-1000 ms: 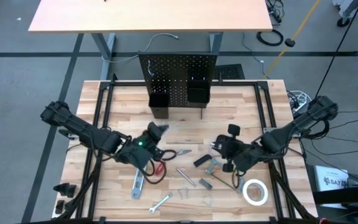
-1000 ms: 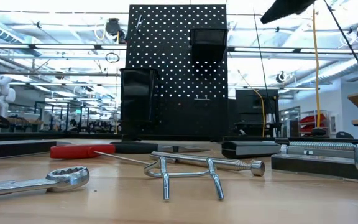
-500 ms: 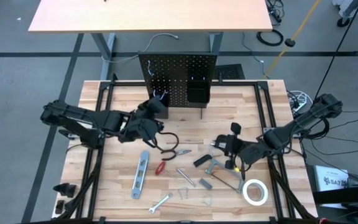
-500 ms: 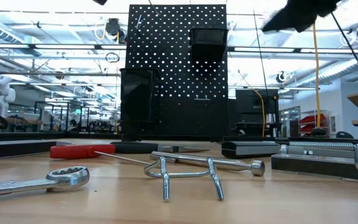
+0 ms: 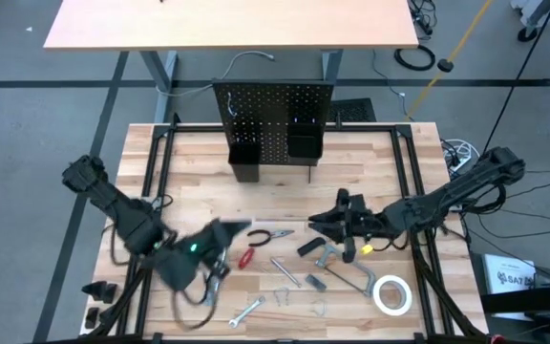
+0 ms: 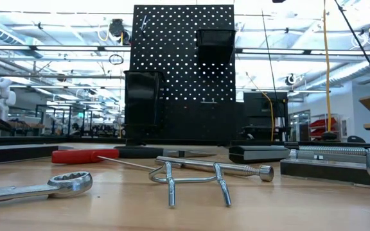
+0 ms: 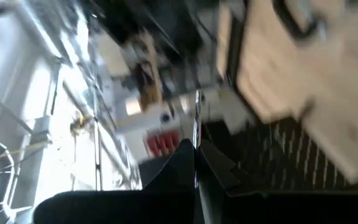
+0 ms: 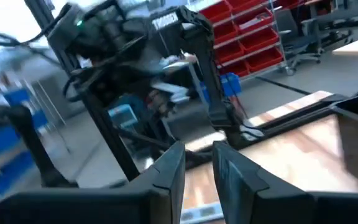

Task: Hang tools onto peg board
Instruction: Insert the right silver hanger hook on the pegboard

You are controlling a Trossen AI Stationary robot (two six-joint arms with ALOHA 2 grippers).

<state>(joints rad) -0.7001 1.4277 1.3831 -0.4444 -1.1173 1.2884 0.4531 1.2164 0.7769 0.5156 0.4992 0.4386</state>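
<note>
The black peg board point(image 5: 273, 119) stands upright at the table's far middle, with two black bins on its front. Pliers point(image 5: 271, 234), a red-handled screwdriver point(image 5: 246, 258), a silver wrench point(image 5: 247, 310), a grey bar clamp point(image 5: 349, 273) and a white tape roll point(image 5: 391, 294) lie on the wood. My left gripper point(image 5: 229, 229) is blurred over the near left, above the level; its fingers point(image 7: 194, 165) are shut on a thin silver thing. My right gripper point(image 5: 315, 223) hovers right of the pliers and points left, its fingers point(image 8: 198, 163) a narrow gap apart with nothing between them.
Loose silver hooks point(image 5: 285, 295) lie near the wrench. In the low view the wrench point(image 6: 44, 187), a hook point(image 6: 194, 179) and the screwdriver point(image 6: 76, 156) lie in front of the peg board point(image 6: 184, 70). A dark metal frame point(image 5: 151, 191) runs along the table's sides.
My left gripper rose from the table's middle to the peg board's left bin, then swung fast back toward the near left edge, staying shut. My right gripper lifted off the clamp area, tipped up to level and shifted a little toward the pliers.
</note>
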